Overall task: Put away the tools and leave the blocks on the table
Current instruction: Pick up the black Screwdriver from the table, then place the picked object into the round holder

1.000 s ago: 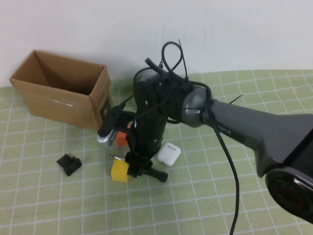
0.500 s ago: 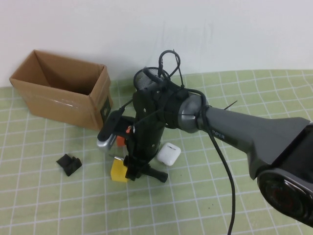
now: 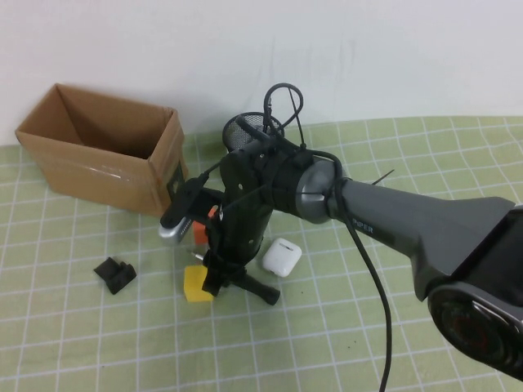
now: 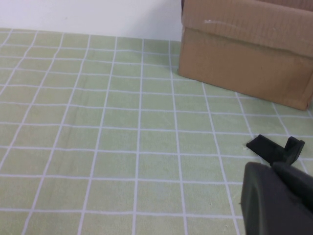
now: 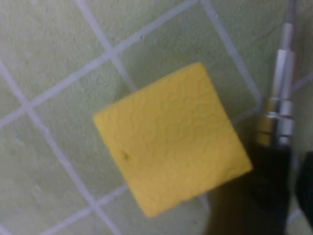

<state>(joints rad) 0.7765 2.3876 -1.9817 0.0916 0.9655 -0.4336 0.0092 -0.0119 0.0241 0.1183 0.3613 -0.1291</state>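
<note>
My right gripper (image 3: 217, 279) points straight down at the green grid table (image 3: 343, 327), over the black-handled screwdriver (image 3: 260, 290), right beside the yellow block (image 3: 195, 287). The right wrist view shows the yellow block (image 5: 171, 152) close up, with the screwdriver's steel shaft (image 5: 281, 105) and black handle alongside it. The orange block (image 3: 200, 233) is partly hidden behind the arm. The white block and thin driver are hidden. My left gripper (image 4: 276, 200) shows only as a dark body at the edge of the left wrist view.
An open cardboard box (image 3: 106, 147) stands at the back left and also shows in the left wrist view (image 4: 249, 49). A black mesh cup (image 3: 245, 127) stands behind the right arm. The white earbud case (image 3: 280, 256) and the black bracket (image 3: 114, 274) lie on the cloth.
My right gripper has shifted a little left and lower over the screwdriver beside the yellow block. The screwdriver and the other things have stayed put.
</note>
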